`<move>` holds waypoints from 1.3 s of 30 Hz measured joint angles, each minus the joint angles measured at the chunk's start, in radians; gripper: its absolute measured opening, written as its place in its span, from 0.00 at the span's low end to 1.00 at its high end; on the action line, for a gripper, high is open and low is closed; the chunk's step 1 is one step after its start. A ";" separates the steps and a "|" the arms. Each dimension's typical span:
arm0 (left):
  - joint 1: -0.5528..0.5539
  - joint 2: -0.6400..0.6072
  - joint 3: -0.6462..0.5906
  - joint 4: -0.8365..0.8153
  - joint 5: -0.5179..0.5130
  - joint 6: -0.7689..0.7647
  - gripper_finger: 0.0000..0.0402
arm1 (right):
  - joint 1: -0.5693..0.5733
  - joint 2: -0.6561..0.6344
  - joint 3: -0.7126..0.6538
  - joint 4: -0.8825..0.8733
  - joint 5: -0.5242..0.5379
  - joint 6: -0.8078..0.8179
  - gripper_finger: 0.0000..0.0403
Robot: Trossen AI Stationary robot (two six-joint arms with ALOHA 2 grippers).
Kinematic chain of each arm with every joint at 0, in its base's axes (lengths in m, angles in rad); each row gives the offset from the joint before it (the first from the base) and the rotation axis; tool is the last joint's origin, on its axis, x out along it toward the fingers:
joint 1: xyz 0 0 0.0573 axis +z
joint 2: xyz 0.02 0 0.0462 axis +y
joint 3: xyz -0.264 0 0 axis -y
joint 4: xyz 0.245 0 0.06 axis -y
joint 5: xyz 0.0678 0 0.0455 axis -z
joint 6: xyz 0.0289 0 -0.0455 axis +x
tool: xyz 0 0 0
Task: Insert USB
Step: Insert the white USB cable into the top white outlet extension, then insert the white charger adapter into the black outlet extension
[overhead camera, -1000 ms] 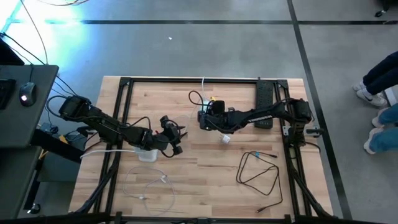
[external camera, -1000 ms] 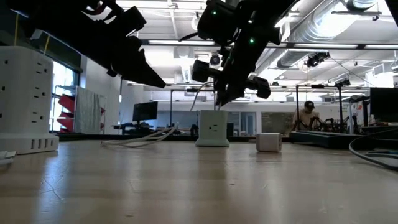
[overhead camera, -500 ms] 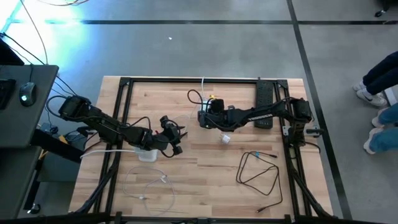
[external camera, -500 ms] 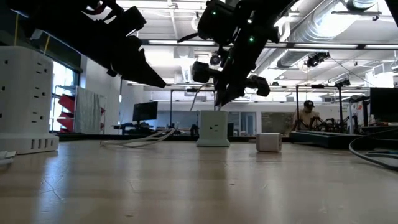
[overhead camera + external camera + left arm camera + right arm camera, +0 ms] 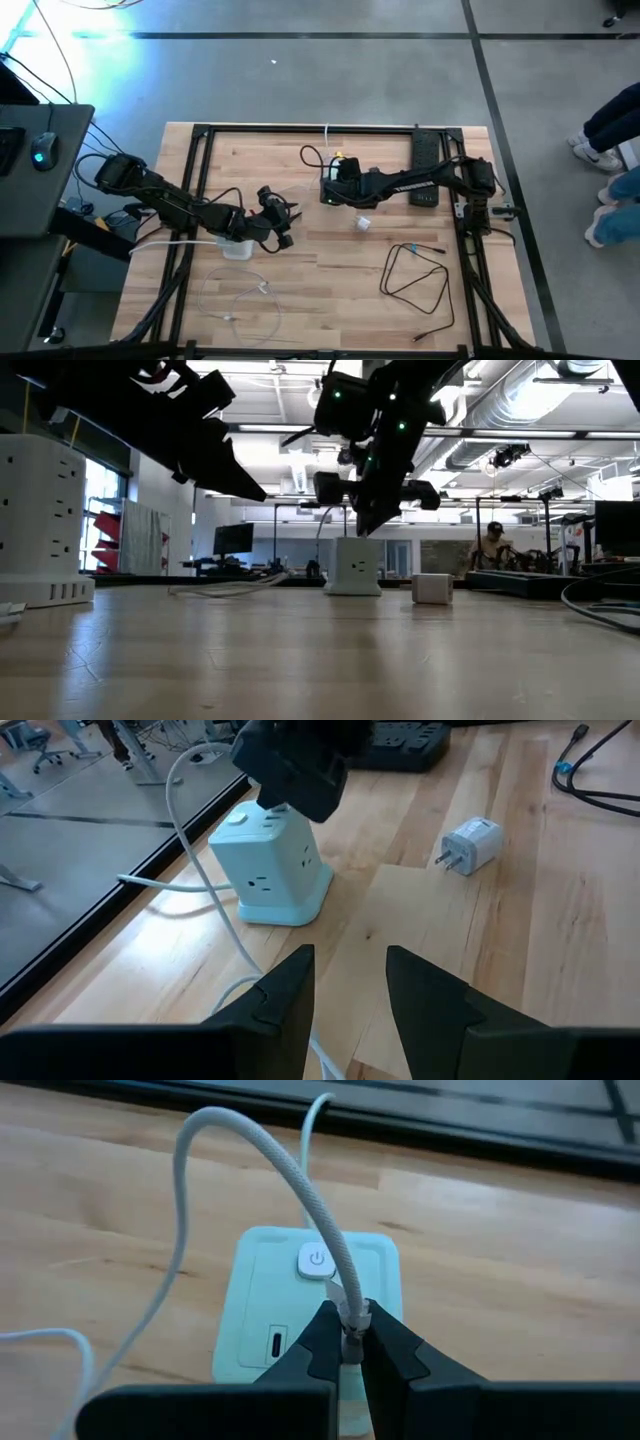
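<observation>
Pinching a white USB cable (image 5: 262,1170) at its plug between closed right gripper (image 5: 351,1342) fingers, directly above the top face of the pale green power cube (image 5: 268,1295), beside its power button (image 5: 317,1261) and slot. Hovering low over the tabletop (image 5: 330,270) near the white tower strip (image 5: 42,520), left gripper (image 5: 350,982) fingers parted, holding nothing. White wall charger (image 5: 468,845) lying just beside the cube.

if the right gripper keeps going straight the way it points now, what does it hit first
Probably the top of the pale green power cube. The right gripper, shut on the white cable's plug, points down at that face, beside the power button. Whether the plug touches it yet is unclear.
</observation>
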 joint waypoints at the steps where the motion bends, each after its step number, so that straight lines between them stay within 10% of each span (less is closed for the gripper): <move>1: 0.000 0.000 0.000 -0.001 0.000 0.000 0.26 | 0.001 0.013 0.000 0.009 0.007 0.000 0.00; 21: -0.001 0.000 0.000 -0.005 0.009 -0.008 0.26 | 0.042 0.037 0.122 0.005 0.018 -0.185 0.45; 39: -0.021 0.000 0.000 -0.040 0.010 -0.018 0.26 | 0.157 -0.030 0.238 -0.421 0.061 -0.237 0.48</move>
